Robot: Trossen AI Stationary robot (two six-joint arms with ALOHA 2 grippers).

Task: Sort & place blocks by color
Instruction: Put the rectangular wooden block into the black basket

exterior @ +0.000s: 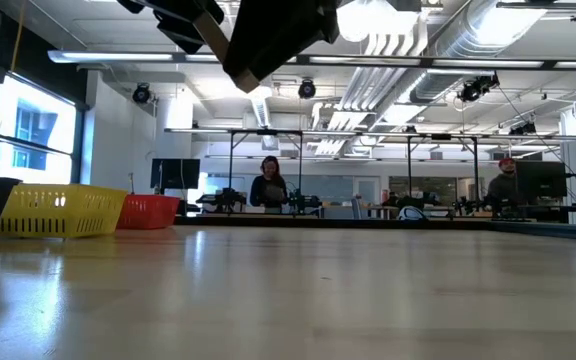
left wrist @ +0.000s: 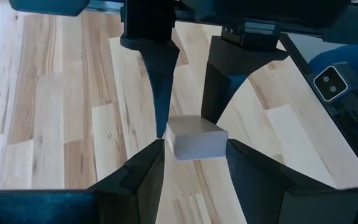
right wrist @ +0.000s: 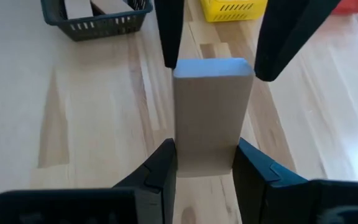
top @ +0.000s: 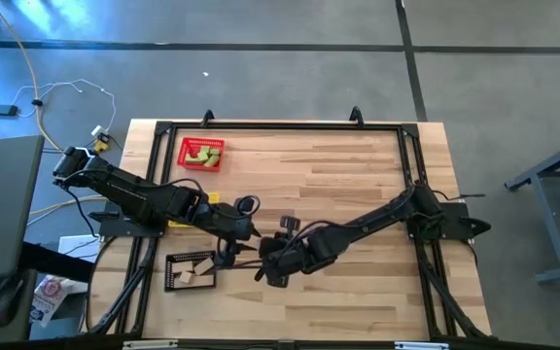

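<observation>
Between both grippers, half-hidden tan block (right wrist: 211, 112)

My overhead camera looks straight down on the whole bench (top: 358, 185) and both arms. My low camera sits at bench-top height, facing level across it into the room, where the yellow tray (exterior: 58, 210) and red tray (exterior: 148, 211) line the far left. Each wrist camera peers past its own fingers from very close. Both wrist views share one tan block (left wrist: 194, 138), with the opposite arm's fingers (right wrist: 166, 31) facing in.
</observation>
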